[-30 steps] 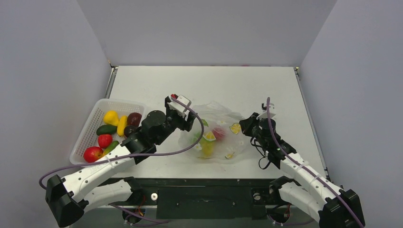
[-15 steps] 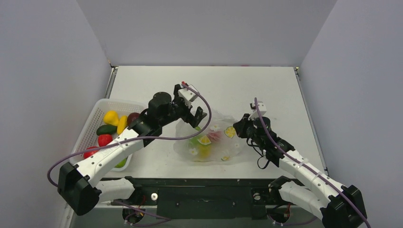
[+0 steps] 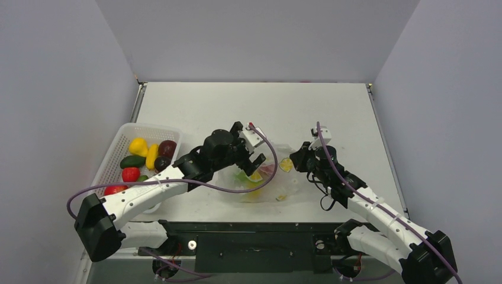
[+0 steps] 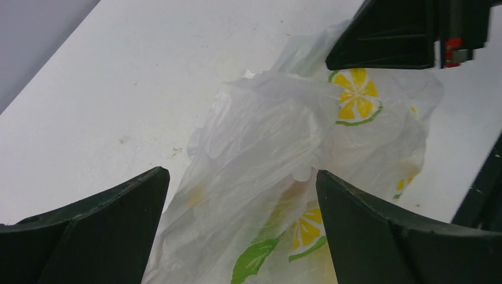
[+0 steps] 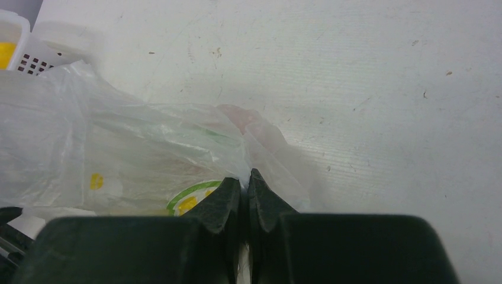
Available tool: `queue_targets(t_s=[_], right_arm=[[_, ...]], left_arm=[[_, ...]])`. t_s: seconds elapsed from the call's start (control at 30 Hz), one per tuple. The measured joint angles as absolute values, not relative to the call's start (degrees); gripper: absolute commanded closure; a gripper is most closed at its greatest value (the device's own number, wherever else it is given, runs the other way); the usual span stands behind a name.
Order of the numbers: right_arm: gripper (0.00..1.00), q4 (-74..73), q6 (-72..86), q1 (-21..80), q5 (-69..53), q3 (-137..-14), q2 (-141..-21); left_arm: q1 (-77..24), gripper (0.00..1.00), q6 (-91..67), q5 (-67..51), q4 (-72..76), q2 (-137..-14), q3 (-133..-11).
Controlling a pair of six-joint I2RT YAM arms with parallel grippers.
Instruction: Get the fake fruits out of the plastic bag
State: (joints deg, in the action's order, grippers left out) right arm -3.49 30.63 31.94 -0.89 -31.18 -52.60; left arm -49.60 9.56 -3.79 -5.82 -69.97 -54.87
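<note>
The clear plastic bag printed with lime slices lies at mid-table, with a pink-red fruit and a yellow fruit dimly showing through the film. My left gripper is open just above the bag's left part, its jaws on either side of crumpled film and holding nothing. My right gripper is shut on the bag's right edge; the film is pinched between its fingertips. Several fruits, yellow, maroon, green and red, lie in the white basket.
The white lattice basket stands at the table's left edge, close behind my left arm; its corner shows in the right wrist view. The table's near edge runs just below the bag.
My left arm has swung from the basket side to the right and come down over the bag, jaws open. My right gripper pulled the bag's edge slightly left, then held still.
</note>
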Motion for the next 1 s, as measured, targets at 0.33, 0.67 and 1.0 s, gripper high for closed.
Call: queue_targets(t_s=[0.33,0.67,1.0], right_arm=[[1.0,-1.65,30.94,34.37,-0.84,-31.16,-53.47],[0.97,9.61,40.05,25.39,-7.09,-21.3,-50.65],[0.4,13.78,43.86,22.63,-16.27,-19.4,-52.71]], left_arm=[[-51.2,0.73,10.87,11.77,-3.77,-75.35,-55.07],[-51.07,0.95,9.96,17.47,2.0,-65.39,-50.89],[-50.5,0.95,9.43,16.12,4.56,-61.17,-48.36]])
